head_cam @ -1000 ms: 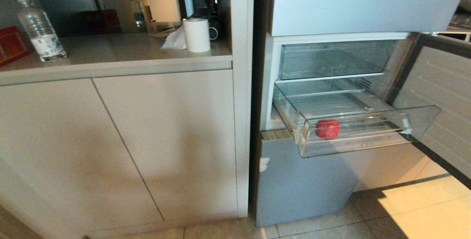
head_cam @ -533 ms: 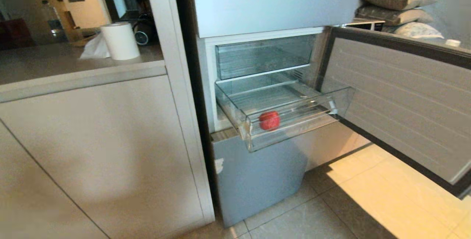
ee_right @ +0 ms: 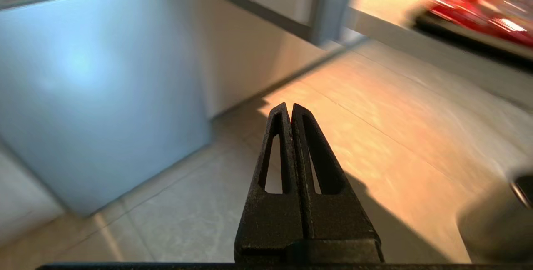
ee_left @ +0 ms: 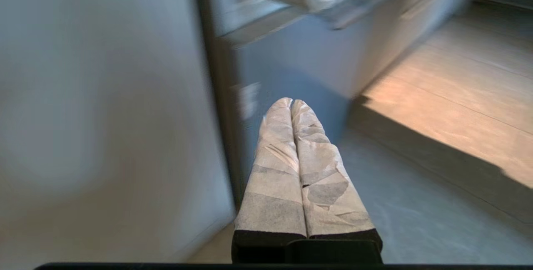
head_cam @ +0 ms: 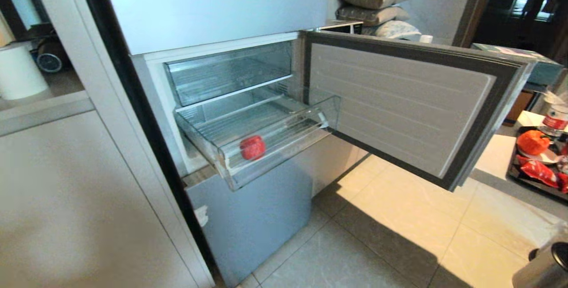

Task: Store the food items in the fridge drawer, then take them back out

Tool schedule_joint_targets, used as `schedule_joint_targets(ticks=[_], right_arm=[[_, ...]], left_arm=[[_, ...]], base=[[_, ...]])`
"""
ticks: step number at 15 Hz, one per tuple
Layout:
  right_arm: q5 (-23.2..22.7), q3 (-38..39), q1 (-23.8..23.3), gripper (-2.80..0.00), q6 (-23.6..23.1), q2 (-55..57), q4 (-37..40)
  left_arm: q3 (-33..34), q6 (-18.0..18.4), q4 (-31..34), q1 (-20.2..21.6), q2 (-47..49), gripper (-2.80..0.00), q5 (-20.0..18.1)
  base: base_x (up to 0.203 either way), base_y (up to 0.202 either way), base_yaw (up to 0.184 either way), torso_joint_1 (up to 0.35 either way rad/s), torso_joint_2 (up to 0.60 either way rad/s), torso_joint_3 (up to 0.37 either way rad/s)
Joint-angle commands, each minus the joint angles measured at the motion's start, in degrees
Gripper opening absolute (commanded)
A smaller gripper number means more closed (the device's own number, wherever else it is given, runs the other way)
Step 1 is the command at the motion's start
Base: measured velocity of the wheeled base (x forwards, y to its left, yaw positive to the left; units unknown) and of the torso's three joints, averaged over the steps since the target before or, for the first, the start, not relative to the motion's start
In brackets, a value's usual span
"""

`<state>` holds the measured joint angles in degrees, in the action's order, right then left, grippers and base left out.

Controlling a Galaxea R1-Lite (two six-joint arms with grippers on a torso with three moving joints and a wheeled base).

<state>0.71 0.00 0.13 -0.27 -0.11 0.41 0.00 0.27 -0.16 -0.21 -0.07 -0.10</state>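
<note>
Fruit comes first in the count: one small round glossy red fruit-like item (head_cam: 252, 147) lies in the wide shallow clear plastic fridge drawer (head_cam: 284, 139), near its see-through front lip and toward the drawer's left end. That drawer is pulled out of the fridge; one more clear bin (head_cam: 228, 72) sits pushed in above it. One fridge door (head_cam: 408, 101) stands swung open to the right. Three grey pillows (head_cam: 370, 6) are stacked behind it. At the far right, a counter (head_cam: 497, 157) carries a dark tray (head_cam: 517, 174) with an orange item (head_cam: 532, 142) and red packets.

Both end effectors hang low over the tiled floor (head_cam: 377, 243), touching nothing. The left end effector (ee_left: 290, 102), wrapped in pale tape, has its fingers pressed together and empty. The black right end effector (ee_right: 289, 107) is likewise closed tight, holding nothing.
</note>
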Motion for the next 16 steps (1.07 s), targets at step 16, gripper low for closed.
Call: schedule_joint_targets(ticks=[16], right_arm=[[1.0,0.0,0.0,-2.80,2.6,0.1,-0.2]], left_arm=[[0.1,0.4,0.0,0.0,0.1,-2.80,0.1]], base=[[0.000,0.000,-0.012,0.001,0.00,0.000]])
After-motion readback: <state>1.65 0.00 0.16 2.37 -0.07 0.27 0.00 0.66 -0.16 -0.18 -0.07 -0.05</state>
